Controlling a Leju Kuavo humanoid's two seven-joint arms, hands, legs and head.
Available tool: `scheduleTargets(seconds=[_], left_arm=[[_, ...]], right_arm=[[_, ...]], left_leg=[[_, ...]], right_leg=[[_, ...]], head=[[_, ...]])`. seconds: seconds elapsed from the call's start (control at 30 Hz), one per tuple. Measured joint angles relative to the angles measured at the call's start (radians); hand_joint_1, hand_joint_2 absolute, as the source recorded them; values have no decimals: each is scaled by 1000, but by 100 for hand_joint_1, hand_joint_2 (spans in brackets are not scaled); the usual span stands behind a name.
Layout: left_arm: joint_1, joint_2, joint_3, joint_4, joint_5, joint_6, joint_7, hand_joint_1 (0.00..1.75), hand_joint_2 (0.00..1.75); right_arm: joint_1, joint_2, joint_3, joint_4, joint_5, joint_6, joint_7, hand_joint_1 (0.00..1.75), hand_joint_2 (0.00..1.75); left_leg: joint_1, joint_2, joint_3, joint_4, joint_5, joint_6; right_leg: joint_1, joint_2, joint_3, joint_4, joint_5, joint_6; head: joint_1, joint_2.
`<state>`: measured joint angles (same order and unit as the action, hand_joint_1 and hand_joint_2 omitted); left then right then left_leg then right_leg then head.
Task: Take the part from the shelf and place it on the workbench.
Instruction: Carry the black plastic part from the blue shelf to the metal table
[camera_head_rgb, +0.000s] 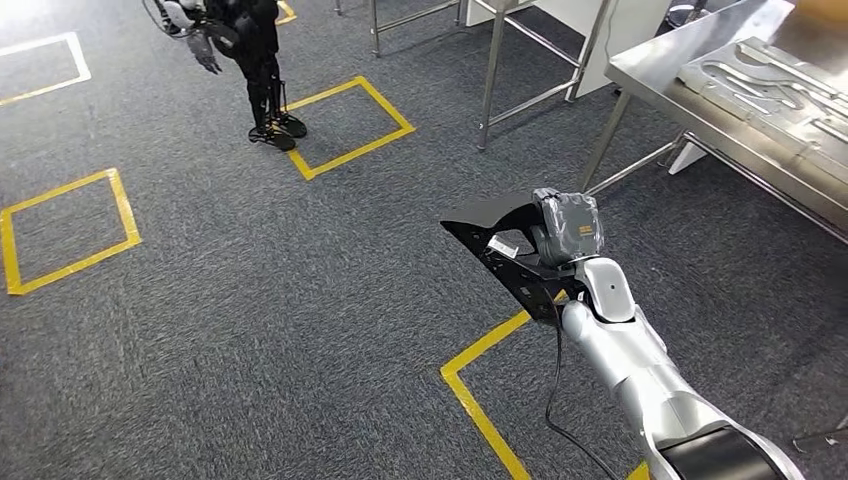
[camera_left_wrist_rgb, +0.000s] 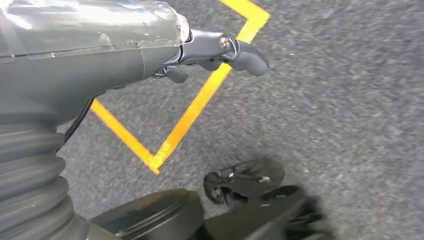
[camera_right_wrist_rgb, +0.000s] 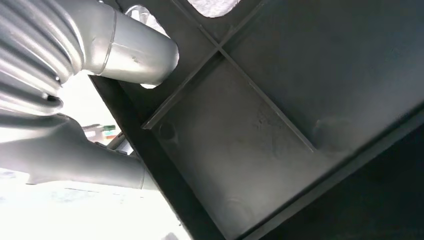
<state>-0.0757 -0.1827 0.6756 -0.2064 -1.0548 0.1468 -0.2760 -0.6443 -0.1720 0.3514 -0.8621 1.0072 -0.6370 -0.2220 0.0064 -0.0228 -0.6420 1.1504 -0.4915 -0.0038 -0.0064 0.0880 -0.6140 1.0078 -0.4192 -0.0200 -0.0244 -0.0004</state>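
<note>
My right hand (camera_head_rgb: 566, 232) is raised in front of me over the grey carpet (camera_head_rgb: 250, 300), grasping the part (camera_head_rgb: 505, 252), a flat black plastic panel with an angular outline and a small white label on its upper face. In the right wrist view the panel's ribbed underside (camera_right_wrist_rgb: 280, 115) lies right across my fingers (camera_right_wrist_rgb: 135, 50), which press against it. The part is in the air, well apart from the steel bench (camera_head_rgb: 700, 110) that stands ahead on my right. On that bench lies a grey moulded tray (camera_head_rgb: 770, 85) with shaped recesses; I cannot tell whether anything sits in them. Yellow tape (camera_head_rgb: 480, 350) marks squares on the carpet, one corner of it just below the part. My left hand (camera_left_wrist_rgb: 210, 50) hangs low over the carpet with nothing in it, its fingers loosely extended above another corner of yellow tape. Further off, near a taped square, a black humanoid robot stands on the carpet beside the legs of another steel frame (camera_head_rgb: 490, 70).
</note>
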Motion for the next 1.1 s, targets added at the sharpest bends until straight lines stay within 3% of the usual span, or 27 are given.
scheduleTargets(seconds=[0.07,0.1,0.17,0.2,0.23,0.3,0.33,0.37,0.4,0.43,0.47,0.53,0.6,0.67,0.7,0.77,0.83,0.87,0.9,0.93,1.0,1.07,1.1], left_arm=[[-2,0,0,0,-3,-2,-4,0,175],[-2,0,0,0,-5,-3,-5,0,175],[-4,-1,0,0,-7,-7,-9,0,175],[-5,-2,0,0,-7,-8,-11,0,175],[-6,-2,1,0,-7,-8,-12,0,175],[-8,-3,1,0,-7,-8,-15,0,175],[-8,-4,1,0,-7,-8,-15,0,175],[-6,-4,1,0,-7,-8,-15,0,175],[-5,-4,1,0,-7,-8,-16,0,175],[-5,-4,1,0,-7,-8,-16,0,175],[-5,-5,1,0,-7,-7,-16,0,175],[-6,-6,1,0,-8,-5,-17,0,175],[-8,-7,1,0,-11,-2,-17,0,175],[-10,-7,1,0,-15,-1,-18,0,175],[-11,-7,1,0,-18,-1,-19,0,175],[-13,-7,1,0,-25,-1,-20,0,175],[-11,-7,1,0,-31,2,-22,0,175],[-9,-7,1,0,-33,4,-25,0,175],[-7,-7,0,0,-34,7,-29,0,175],[-6,-7,0,0,-35,10,-34,0,175],[-7,-6,0,0,-31,10,-45,0,175],[-8,-5,0,0,-26,0,-53,0,175],[-9,-4,0,0,-25,-9,-56,0,175]], right_arm=[[1,2,2,0,-4,-1,-1,175,175],[4,2,2,0,-6,-2,-2,175,175],[13,-1,0,0,-12,-5,-4,175,175],[19,-3,0,-1,-15,-7,-6,175,175],[23,-5,-1,-2,-17,-9,-8,175,175],[29,-4,0,-5,-19,-13,-10,175,175],[33,-4,0,-5,-19,-14,-11,175,175],[37,-3,0,-6,-19,-15,-10,175,175],[42,-3,0,-6,-18,-15,-9,175,175],[47,-3,0,-6,-16,-15,-8,175,175],[49,-3,0,-7,-14,-15,-6,175,175],[48,-3,-1,-13,-6,-14,-1,175,175],[47,-3,-2,-24,6,-12,5,175,175],[49,-5,-4,-32,17,-8,12,175,175],[51,-7,-7,-37,22,-6,15,175,175],[52,-8,-10,-49,30,-1,22,175,175],[54,-8,-11,-60,35,2,25,175,175],[57,-8,-11,-63,37,3,25,175,175],[60,-8,-12,-66,38,4,25,175,175],[62,-8,-14,-68,41,6,25,175,175],[61,-9,-17,-74,53,11,26,175,175],[52,-9,-17,-79,69,21,31,175,175],[46,-12,-18,-81,77,27,36,175,175]], left_leg=[[2,-40,48,-113,42,5],[2,-51,56,-133,43,7],[2,-33,61,-140,45,14],[3,-21,65,-147,48,20],[4,-9,69,-154,52,27],[3,17,74,-163,55,36],[2,29,74,-164,54,37],[1,42,74,-163,52,37],[2,54,75,-163,50,37],[2,67,76,-162,47,35],[2,79,78,-160,44,32],[-1,101,83,-154,34,23],[-6,119,88,-149,24,11],[-7,139,94,-149,17,-1],[-5,137,96,-145,11,-7],[1,97,77,-92,-26,-16],[4,46,15,41,-91,-19],[5,36,-21,111,-117,-20],[5,32,-47,155,-124,-19],[4,30,-56,161,-110,-17],[4,14,-22,57,-31,-8],[7,-38,30,-77,30,1],[7,-57,45,-115,42,4]], right_leg=[[-1,23,-5,5,0,8],[-3,33,-8,5,1,14],[-6,53,-13,2,4,28],[-6,44,-16,5,1,33],[-3,19,-26,24,-12,37],[-1,-50,-73,123,-67,42],[-3,-69,-108,193,-99,46],[-6,-77,-138,252,-120,49],[-10,-81,-154,282,-123,53],[-13,-85,-151,274,-108,56],[-16,-93,-125,224,-77,58],[-13,-135,-49,81,-16,57],[-6,-157,-12,8,1,47],[-2,-134,-13,5,-3,33],[-3,-123,-12,3,-3,27],[-8,-100,-8,0,-1,15],[-9,-78,-5,-1,-2,8],[-8,-65,-5,-1,-2,6],[-7,-50,-4,0,-2,6],[-6,-34,-4,1,-3,6],[-6,-3,-2,4,-4,7],[-7,24,-5,8,-5,14],[-10,36,-8,9,-5,20]], head=[[0,0],[0,0],[0,0],[0,0],[0,0],[1,0],[1,0],[1,0],[1,0],[1,0],[1,0],[1,0],[1,0],[1,0],[1,0],[1,0],[1,0],[1,0],[1,0],[1,0],[1,0],[1,0],[1,0]])
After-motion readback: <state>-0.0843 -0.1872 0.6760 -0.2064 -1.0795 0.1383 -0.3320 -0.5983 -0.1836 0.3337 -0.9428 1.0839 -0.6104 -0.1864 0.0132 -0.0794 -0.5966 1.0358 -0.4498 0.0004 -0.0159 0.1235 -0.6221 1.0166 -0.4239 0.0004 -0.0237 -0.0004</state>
